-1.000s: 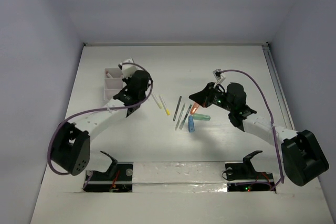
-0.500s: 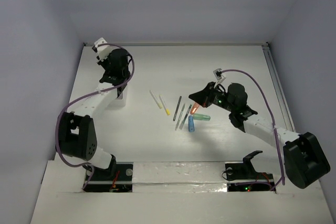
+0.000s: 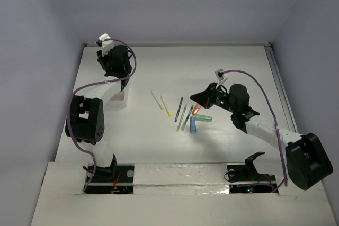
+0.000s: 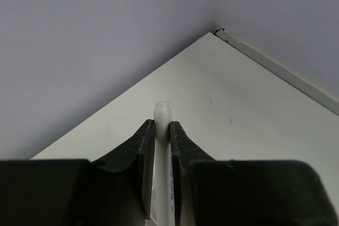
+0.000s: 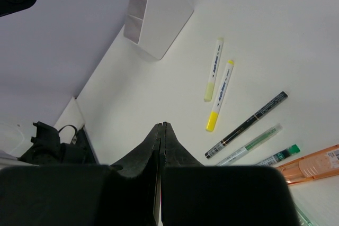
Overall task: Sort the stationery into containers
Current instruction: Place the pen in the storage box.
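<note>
My left gripper (image 3: 107, 57) is raised near the far left corner of the table and is shut on a thin white stick (image 4: 161, 146) that stands out past the fingertips (image 4: 144, 130). The white organizer box (image 3: 125, 99) lies under the left arm, mostly hidden; in the right wrist view the box (image 5: 159, 14) holds one stick. My right gripper (image 3: 193, 99) is shut and empty above the stationery. Two white sticks with yellow ends (image 3: 166, 106) (image 5: 221, 95), slim dark pens (image 3: 179, 109) (image 5: 247, 125), an orange marker (image 3: 196, 108), a mint-green marker (image 3: 203, 118) and a blue marker (image 3: 193, 125) lie mid-table.
Grey walls (image 4: 106, 35) close in the table on the left, back and right. A metal rail (image 3: 276, 83) runs along the right edge. The arm bases (image 3: 114, 173) sit at the near edge.
My left arm has swung from over the organizer box up toward the far left corner. The right arm and the loose stationery have not moved.
</note>
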Available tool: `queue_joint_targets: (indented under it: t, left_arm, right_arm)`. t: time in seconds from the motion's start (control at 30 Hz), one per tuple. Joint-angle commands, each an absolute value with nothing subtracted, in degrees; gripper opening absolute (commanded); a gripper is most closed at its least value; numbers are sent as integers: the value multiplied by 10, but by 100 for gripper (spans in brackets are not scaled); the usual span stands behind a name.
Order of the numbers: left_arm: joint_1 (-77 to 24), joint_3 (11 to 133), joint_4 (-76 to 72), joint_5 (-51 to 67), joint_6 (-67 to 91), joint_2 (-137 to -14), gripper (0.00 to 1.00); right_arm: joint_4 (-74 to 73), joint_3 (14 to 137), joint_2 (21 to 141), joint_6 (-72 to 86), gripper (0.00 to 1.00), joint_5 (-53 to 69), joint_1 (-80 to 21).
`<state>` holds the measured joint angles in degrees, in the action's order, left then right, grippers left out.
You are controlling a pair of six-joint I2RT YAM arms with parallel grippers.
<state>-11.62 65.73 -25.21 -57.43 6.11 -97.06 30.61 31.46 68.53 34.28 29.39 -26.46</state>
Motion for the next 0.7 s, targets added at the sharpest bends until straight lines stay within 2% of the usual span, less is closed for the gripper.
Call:
queue_joint_targets:
  t: [0.0, 0.67]
  left_arm:
    - [-117, 690, -316, -598, 22, -982, 0]
    - [-123, 616, -458, -587, 5, -996, 0]
  right_arm:
    - [350, 330, 693, 340, 0, 302, -271]
    - [381, 324, 694, 341, 0, 326, -276]
